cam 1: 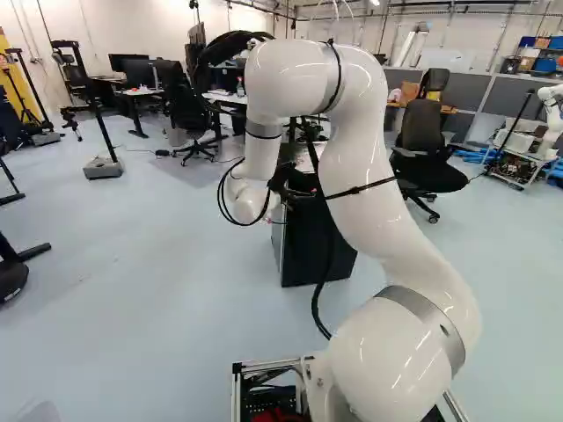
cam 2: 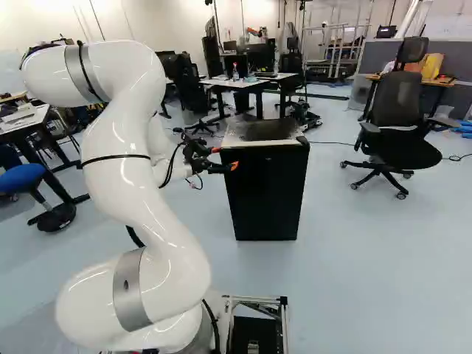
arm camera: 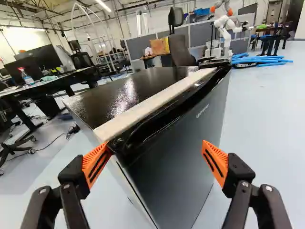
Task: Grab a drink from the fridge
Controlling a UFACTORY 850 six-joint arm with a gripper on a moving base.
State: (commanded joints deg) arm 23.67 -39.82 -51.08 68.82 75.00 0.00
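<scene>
In the right base view my gripper (cam 2: 225,158) is by the near upper side of a small black fridge (cam 2: 265,193), its orange fingertips apart. The wrist view shows the gripper (arm camera: 156,151) open, nothing held. Ahead of it stands the fridge (arm camera: 178,162), with a glossy dark top, a pale strip along the front edge and a dark grey door that looks closed. One orange fingertip (arm camera: 97,161) is right by the door's upper corner; contact cannot be told. The other fingertip (arm camera: 215,160) is in front of the door's face. No drink inside shows, as the door hides the interior.
A black office chair (cam 2: 398,136) stands to the fridge's right in the right base view. Desks (cam 2: 247,82) are behind, and a bottle (arm camera: 26,77) stands on one. A blue stool (cam 2: 22,175) is at the left. Another robot (cam 1: 551,114) stands at the far right.
</scene>
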